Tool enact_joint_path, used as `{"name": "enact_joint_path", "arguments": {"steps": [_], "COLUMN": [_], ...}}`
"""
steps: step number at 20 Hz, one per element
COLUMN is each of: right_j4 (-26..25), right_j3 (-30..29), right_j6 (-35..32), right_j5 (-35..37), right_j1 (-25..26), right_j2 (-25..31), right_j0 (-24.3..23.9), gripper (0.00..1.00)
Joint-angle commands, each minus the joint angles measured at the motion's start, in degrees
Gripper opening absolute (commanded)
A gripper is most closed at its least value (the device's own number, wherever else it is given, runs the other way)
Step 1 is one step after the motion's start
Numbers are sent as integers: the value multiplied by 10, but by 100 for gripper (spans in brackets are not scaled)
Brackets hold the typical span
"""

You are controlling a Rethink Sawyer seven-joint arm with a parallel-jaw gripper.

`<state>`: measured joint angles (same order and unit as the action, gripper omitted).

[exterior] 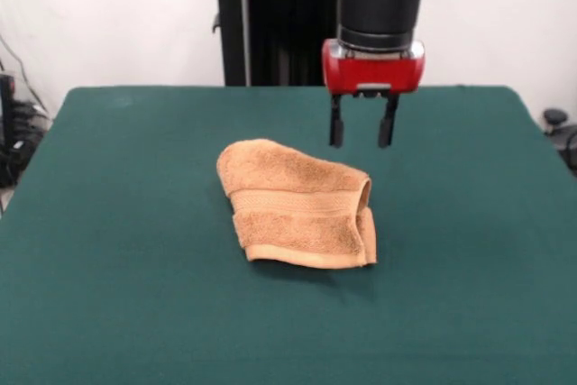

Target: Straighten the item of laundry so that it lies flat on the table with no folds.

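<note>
An orange-tan towel, the item of laundry, lies bunched and folded over itself near the middle of the dark green table. Its woven band and hemmed edge face the near side, and its right end is doubled up into a raised fold. My gripper hangs in the air above and behind the towel's right end. Its two dark fingers are spread apart with nothing between them, and they do not touch the cloth.
The black pedestal rises behind the table's far edge. Cables and dark equipment sit off the left side, and a small dark object off the right edge.
</note>
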<state>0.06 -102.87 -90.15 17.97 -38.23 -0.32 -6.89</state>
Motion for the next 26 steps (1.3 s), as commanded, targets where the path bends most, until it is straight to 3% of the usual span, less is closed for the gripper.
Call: {"name": "enact_joint_path", "arguments": {"steps": [1, 26], "right_j4": [25, 16], "right_j3": [72, 132], "right_j6": [-103, -108], "right_j5": [52, -73], "right_j1": [47, 177], "right_j2": [8, 30], "right_j0": [22, -1], "gripper": [100, 100]}}
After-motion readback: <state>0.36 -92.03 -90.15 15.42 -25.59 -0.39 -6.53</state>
